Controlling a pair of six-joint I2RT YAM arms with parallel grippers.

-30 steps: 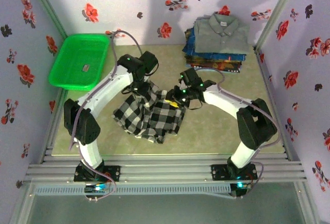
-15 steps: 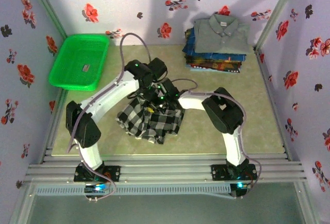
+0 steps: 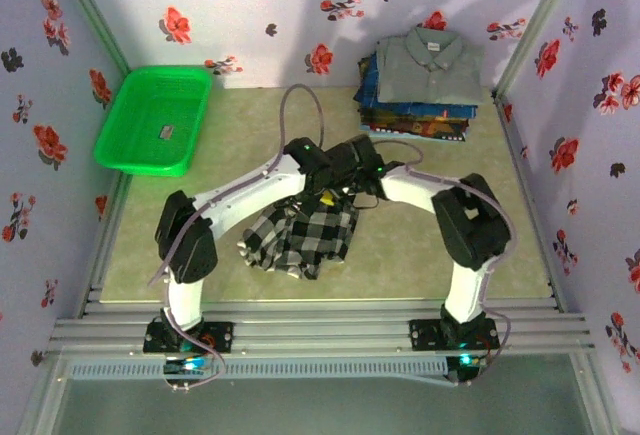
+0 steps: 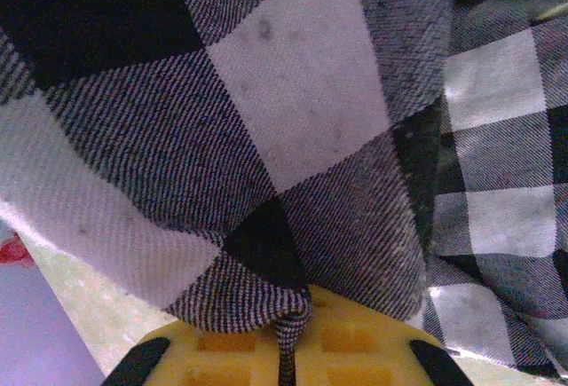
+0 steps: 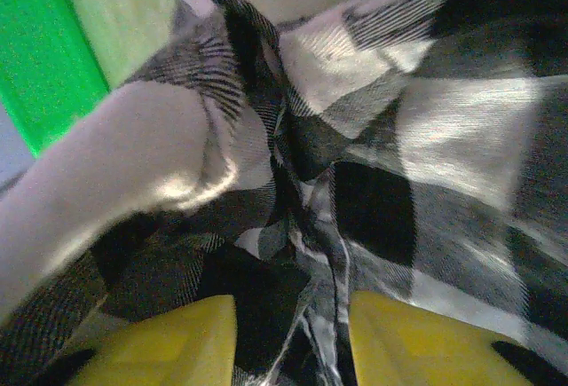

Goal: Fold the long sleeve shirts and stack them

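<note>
Shirt (image 4: 266,137) pinched in left pincer (image 4: 288,350); overhead, basket (image 3: 140,166).

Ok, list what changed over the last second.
Both arms swung inward; the left gripper, shut on the checked shirt, carried its edge rightward, bunching the cloth. The right gripper came left to meet it, jaws now apart over cloth. The green basket and the folded stack stayed put.
</note>
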